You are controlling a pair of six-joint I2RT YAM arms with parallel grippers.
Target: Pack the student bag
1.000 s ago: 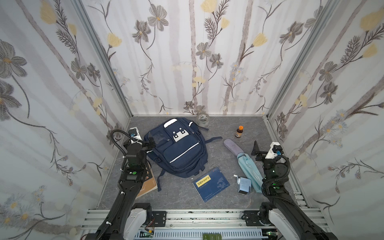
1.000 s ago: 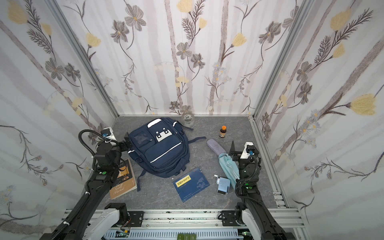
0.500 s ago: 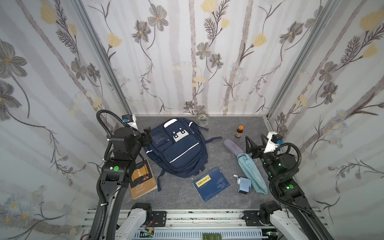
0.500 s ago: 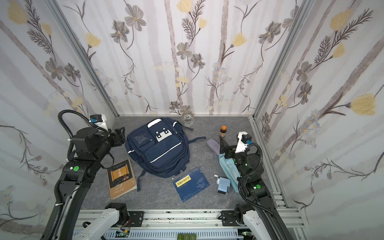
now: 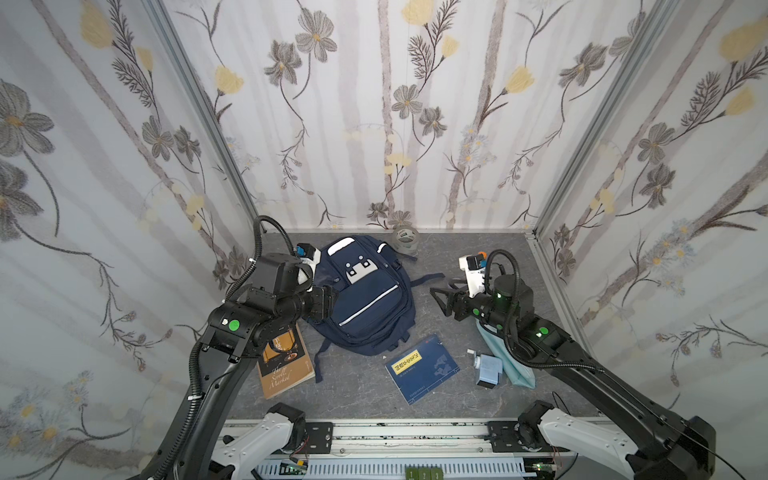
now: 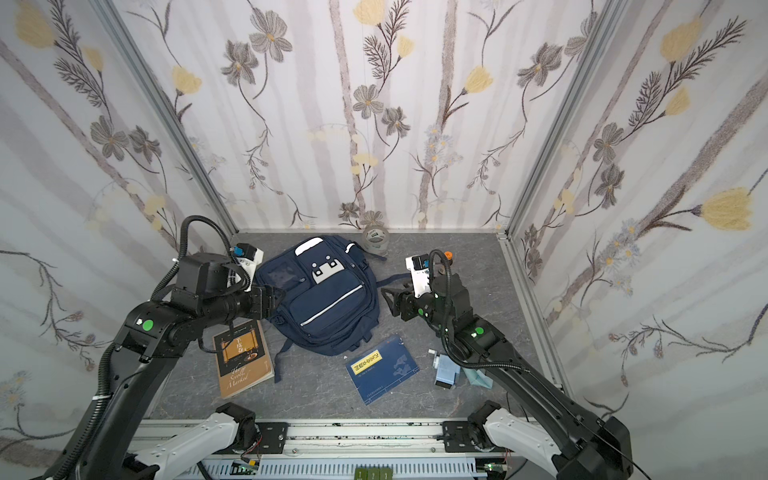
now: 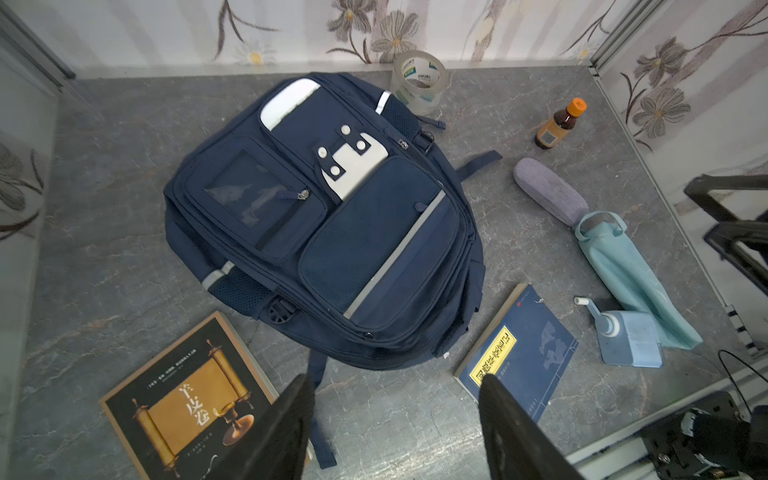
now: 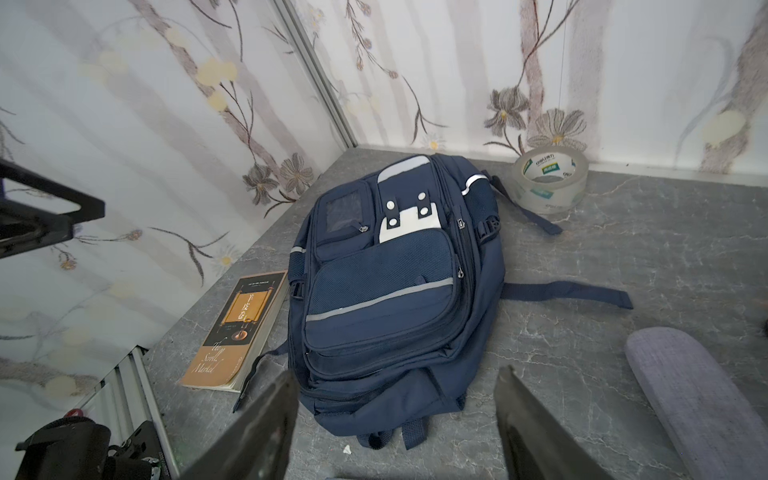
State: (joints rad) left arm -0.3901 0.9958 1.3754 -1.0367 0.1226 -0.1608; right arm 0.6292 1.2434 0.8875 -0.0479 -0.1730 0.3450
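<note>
Both top views show the student bag point(image 5: 365, 299) lying flat on the grey table point(image 5: 353, 397), a little toward 11 o'clock from the middle. Its front pockets face up and its top end points to 12 o'clock, near the back wall. Every zip that shows looks closed, so opening it is probably the first job. The left pincer point(image 7: 395, 376) hangs at the bag's 9 o'clock edge, and the right pincer point(image 5: 441, 300) hangs off its 3 o'clock side, clear of the fabric. Both have their fingers apart and nothing between them. They seem set either side of the bag so that one can steady it while the other works a zip. A brown book point(image 5: 284, 365) lies just beside the bag at 8 o'clock, partly under the left arm. A blue book point(image 5: 422, 368) sits at 5 o'clock and a tape roll point(image 5: 406, 240) at 1 o'clock. At 3 to 4 o'clock are a grey case point(image 7: 548, 191), a pale blue umbrella point(image 7: 631, 270) and a small bottle point(image 7: 559, 124). A loose strap point(image 8: 565, 293) trails toward 3 o'clock and could snag. Room is tight by the wall at 9 o'clock, and the widest bare stretch lies at 2 o'clock.
</note>
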